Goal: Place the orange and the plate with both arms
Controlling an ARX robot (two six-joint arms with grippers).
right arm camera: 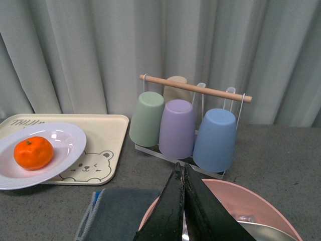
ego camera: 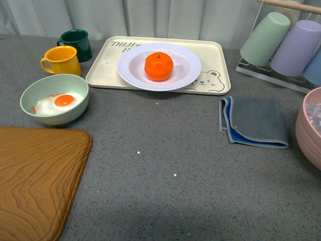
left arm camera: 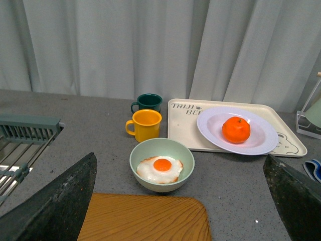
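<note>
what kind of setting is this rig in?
Likely a mock kitchen counter: grey speckled worktop, a cup rack holding upturned tumblers, a wooden cutting board, and tableware such as the plate with the orange.

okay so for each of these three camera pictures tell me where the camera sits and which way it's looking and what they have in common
Front view: on the robot's body, looking down across the grey table at the plate holding the orange; no arm shows.
Left wrist view: behind the open left gripper, facing the green bowl and curtain; both fingers show.
Right wrist view: behind the shut right gripper, above the pink bowl, facing the cup rack.
Shared: all three see the orange on the plate on the bear tray.
</note>
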